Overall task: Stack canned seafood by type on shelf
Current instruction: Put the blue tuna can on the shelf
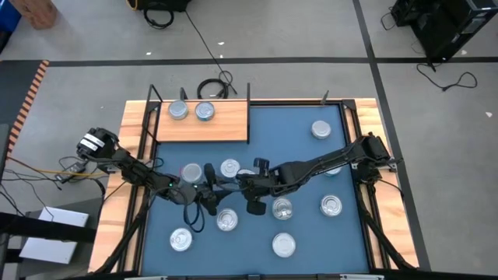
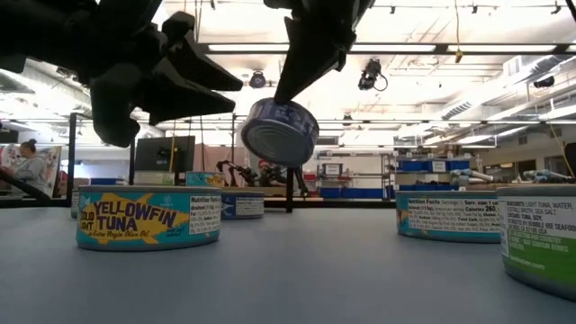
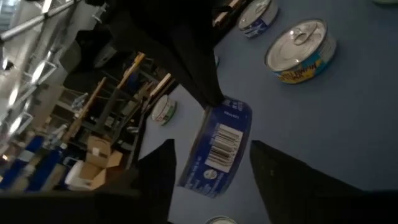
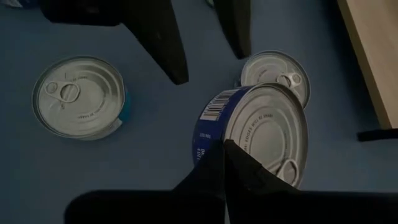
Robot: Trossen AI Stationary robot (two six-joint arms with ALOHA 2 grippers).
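Note:
A blue-labelled tin of canned seafood [image 2: 281, 132] hangs tilted above the blue mat [image 1: 311, 163], with my right gripper [image 4: 227, 155] shut on it. My left gripper [image 3: 211, 144] is open; its two fingers stand on either side of that tin, apart from it. In the high view the two grippers meet at mid-table, left gripper [image 1: 210, 187] facing right gripper [image 1: 241, 183]. Two tins [image 1: 178, 110] [image 1: 205, 111] rest on their bottoms on the wooden shelf [image 1: 222, 128] at the far left. Several more tins lie flat on the mat, among them a Yellowfin Tuna tin [image 2: 148, 219]. My right gripper pinches the tin at its rim [image 4: 214, 149], where the lid meets the side wall, between its two shut fingers. The fingers [image 2: 310, 49] come from above, slanting down. The tin hangs below them, clear of the mat, tipped on edge with its barcode wall [image 3: 221, 146] toward my left gripper.
Loose tins stand around the grippers on the mat: [image 1: 229, 168], [image 1: 226, 220], [image 1: 180, 239], [image 1: 282, 208], [image 1: 284, 245], [image 1: 331, 205], [image 1: 320, 129]. Black upright posts [image 1: 248, 93] mark the shelf's ends. A wooden frame [image 1: 366, 109] borders the mat.

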